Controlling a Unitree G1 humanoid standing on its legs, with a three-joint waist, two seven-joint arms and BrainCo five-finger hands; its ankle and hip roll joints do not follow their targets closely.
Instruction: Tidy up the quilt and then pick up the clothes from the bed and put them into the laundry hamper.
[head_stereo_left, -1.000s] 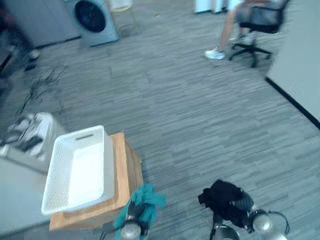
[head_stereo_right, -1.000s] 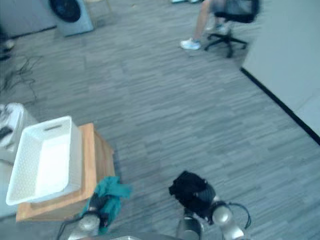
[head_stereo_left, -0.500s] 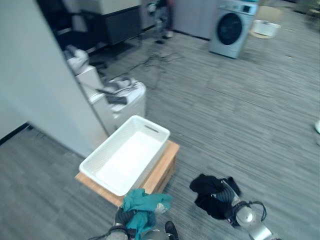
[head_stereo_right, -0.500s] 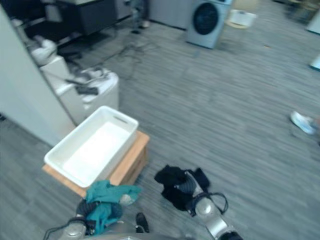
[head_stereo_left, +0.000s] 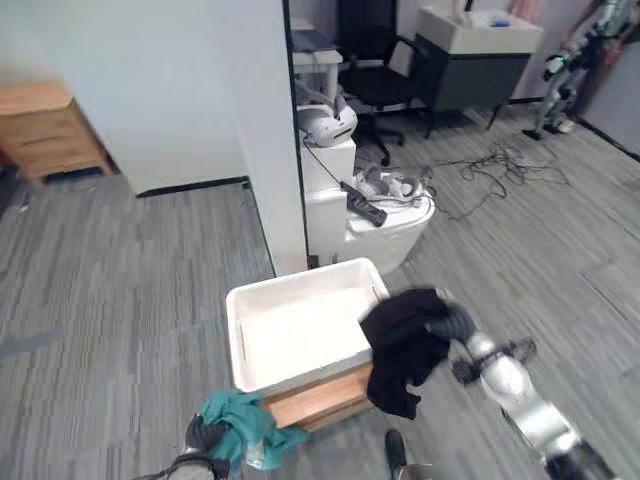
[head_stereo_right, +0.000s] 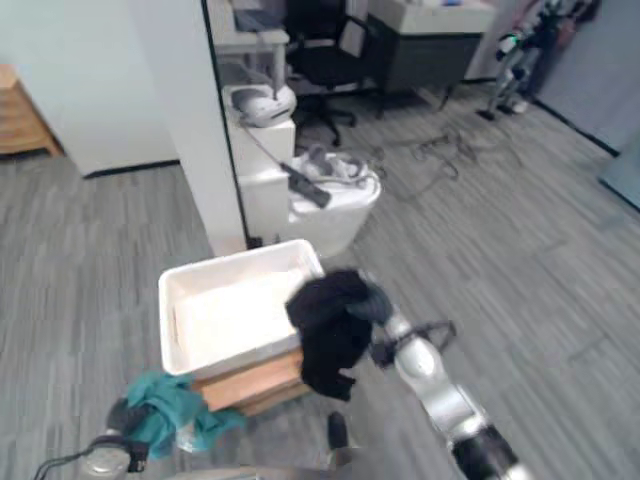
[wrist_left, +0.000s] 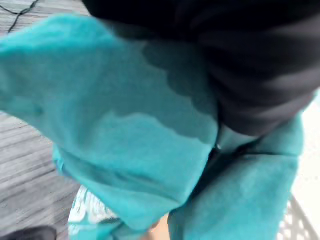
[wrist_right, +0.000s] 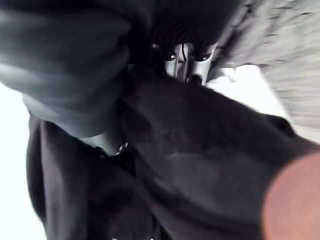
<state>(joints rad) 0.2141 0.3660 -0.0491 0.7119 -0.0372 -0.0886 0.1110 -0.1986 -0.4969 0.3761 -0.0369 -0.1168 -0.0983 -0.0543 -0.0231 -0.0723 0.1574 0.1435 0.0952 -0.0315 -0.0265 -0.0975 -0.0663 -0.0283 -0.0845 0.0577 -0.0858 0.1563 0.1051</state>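
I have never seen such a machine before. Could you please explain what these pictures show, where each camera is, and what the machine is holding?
This is a humanoid robot with two arms and hands. Two pictures come from cameras in its head, looking down; the other two come from a camera on each wrist, very close to the hand.

On the grey floor stands a low wooden stand carrying a white laundry hamper, which looks empty. The right hand, reaching from the right, holds a black garment that hangs over the hamper's right edge. The right wrist view shows that dark cloth around its fingers.

The left hand, low in the head views, holds a teal garment, beside the stand. Office furniture stands behind.
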